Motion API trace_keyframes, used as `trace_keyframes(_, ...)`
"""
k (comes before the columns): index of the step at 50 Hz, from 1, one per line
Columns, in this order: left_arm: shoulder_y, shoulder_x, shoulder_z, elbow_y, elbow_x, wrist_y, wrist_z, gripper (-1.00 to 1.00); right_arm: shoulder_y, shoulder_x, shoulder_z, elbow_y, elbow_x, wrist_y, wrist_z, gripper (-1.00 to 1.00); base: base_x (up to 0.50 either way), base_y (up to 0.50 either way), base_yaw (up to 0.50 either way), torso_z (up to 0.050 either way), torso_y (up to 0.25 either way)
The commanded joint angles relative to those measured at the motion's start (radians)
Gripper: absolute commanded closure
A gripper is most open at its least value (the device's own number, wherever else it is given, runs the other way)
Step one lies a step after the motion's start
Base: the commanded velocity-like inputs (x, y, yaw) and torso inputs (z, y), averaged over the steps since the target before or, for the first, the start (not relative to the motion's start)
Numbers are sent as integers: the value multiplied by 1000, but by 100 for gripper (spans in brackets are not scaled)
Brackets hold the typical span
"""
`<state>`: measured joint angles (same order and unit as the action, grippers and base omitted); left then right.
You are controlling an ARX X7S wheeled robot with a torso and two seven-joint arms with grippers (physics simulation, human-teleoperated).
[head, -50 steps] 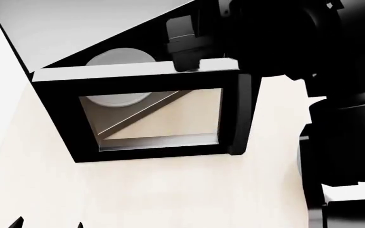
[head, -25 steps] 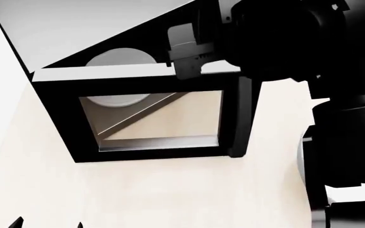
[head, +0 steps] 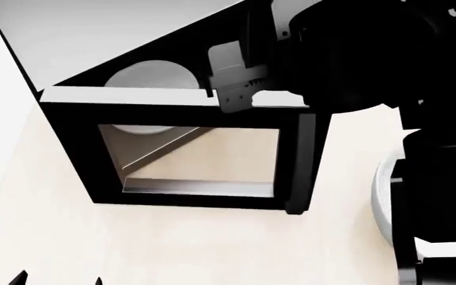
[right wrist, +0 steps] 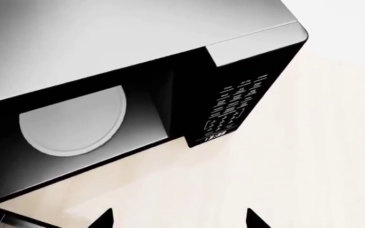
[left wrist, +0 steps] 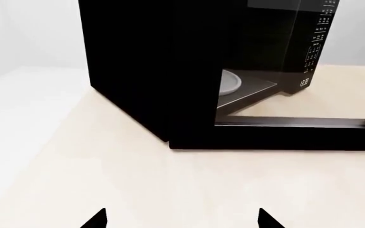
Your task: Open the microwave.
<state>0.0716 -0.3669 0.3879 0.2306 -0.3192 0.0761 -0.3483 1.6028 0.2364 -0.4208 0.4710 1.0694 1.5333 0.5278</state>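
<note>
The black microwave (head: pixel 117 35) with its grey top stands at the back left in the head view. Its glass-windowed door (head: pixel 69 148) hangs swung partly open toward me. The cavity is exposed, with the round white turntable (right wrist: pixel 72 121) inside and the button panel (right wrist: pixel 230 111) beside it. My right gripper (right wrist: pixel 179 219) is open and holds nothing. In the head view it (head: pixel 236 83) hovers at the door's top edge near the handle side. My left gripper (left wrist: pixel 182 221) is open low over the counter, short of the door (left wrist: pixel 284 137).
The microwave rests on a pale beige counter (head: pixel 212 249). A white bowl (head: pixel 380 196) shows at the right, mostly hidden behind my black right arm (head: pixel 370 53). White wall lies to the left of the microwave.
The door has swung further open, its handle side coming toward me. My right arm has shifted a little and the bowl's rim has come into view. The left gripper has stayed put.
</note>
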Motion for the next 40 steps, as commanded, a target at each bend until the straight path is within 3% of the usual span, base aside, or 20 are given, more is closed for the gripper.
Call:
trace_keyframes(1, 1, -3, 1, 2, 0, 3, -3, -100, -33, 33, -1, -45, 177, 25, 121, -100, 0, 0, 0, 0, 0)
trace_keyframes(40, -1, -10, 9, 3, -5, 5, -9, -100, -141, 109, -73, -207, 689, -23, 489, -100, 0, 0, 0, 0, -1)
